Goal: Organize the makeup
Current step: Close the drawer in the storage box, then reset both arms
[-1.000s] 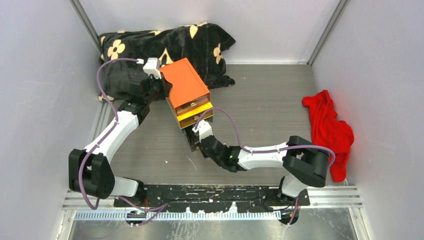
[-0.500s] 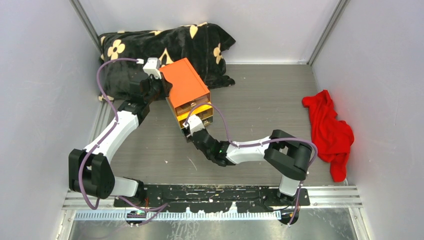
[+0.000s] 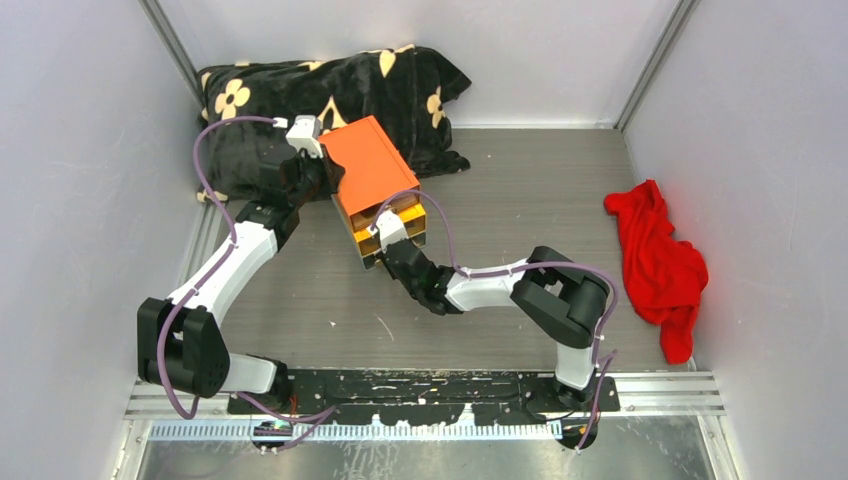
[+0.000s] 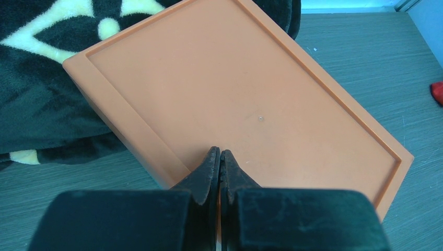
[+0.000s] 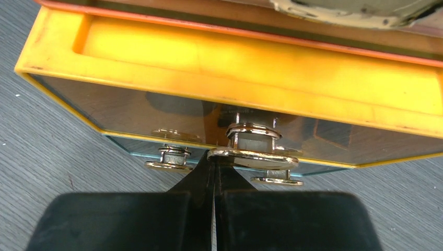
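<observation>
1. Top external view, far left: a black flowered cushion (image 3: 300,90) lies against the back corner; the orange-topped box (image 3: 370,165) stands just beside it, one corner touching or nearly touching the fabric.
2. Left end effector (image 4: 219,152): its fingers are pressed together with nothing between them; the tips rest on the orange lid (image 4: 251,94) near its near edge, which I read as bracing the box.
3. Makeup: none shows on the surface (image 3: 520,190); I judge it sits inside the drawers, though the tinted fronts hide the contents and a pale shape at the top of the right wrist view is too unclear to name.
4. Right end effector (image 5: 214,159): closed and empty; its tips sit between the two metal handles (image 5: 253,157) on the front of the bottom drawer (image 5: 235,52), which stands slightly proud of the box.
5. Step in hand, as I judge it: pushing that drawer home; push straight along its slide and low on the front; keep the tips centred between the two handles, since the rounded plates could let them slip aside; hold the lid down firmly so the box does not skid into the cushion or twist.
6. Far right: a red cloth (image 3: 655,255) lies well apart and plays no part.
</observation>
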